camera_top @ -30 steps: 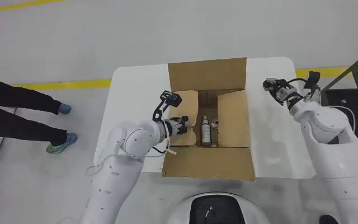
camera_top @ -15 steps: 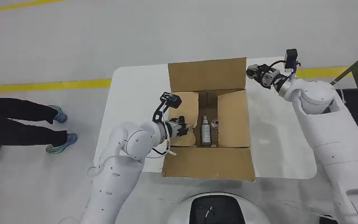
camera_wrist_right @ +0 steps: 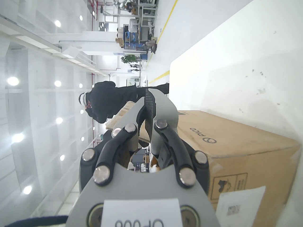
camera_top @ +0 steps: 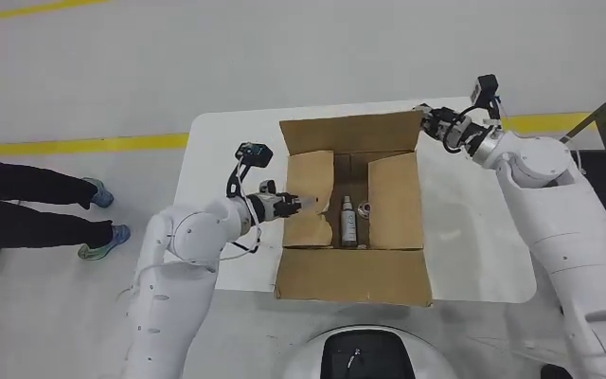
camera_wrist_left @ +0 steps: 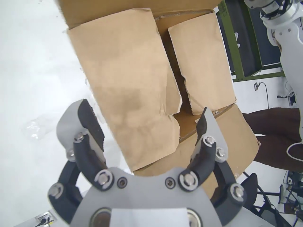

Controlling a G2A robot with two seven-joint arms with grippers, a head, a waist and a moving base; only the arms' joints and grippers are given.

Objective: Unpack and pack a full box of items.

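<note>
Fingers (camera_wrist_left: 91, 124) of the left gripper (camera_wrist_left: 144, 111) stand wide apart, one on each side of the left inner flap (camera_wrist_left: 132, 83), and grip nothing. That spread suits a pinch on the flap's free edge or a push to fold it inward. The right gripper (camera_top: 428, 118) sits at the far right corner of the far flap (camera_top: 350, 128) with its fingers drawn nearly together. It appears to push the cardboard up there, which would explain why that flap stands tilted up rather than lying flat on the table (camera_top: 222, 152). The box (camera_wrist_right: 236, 142) rests mid-table, its near flap (camera_top: 352, 277) folded out toward the robot. Both inner flaps lie partly over the opening, the right inner flap (camera_top: 393, 199) apart from the left one. Through the gap between them a slim bottle (camera_top: 348, 220) lies on the bottom, with a small round item (camera_top: 367, 209) just beside it, too small to identify. The box looks to be closing: the inner flaps are folded in and the far flap is coming up to go over the contents.
</note>
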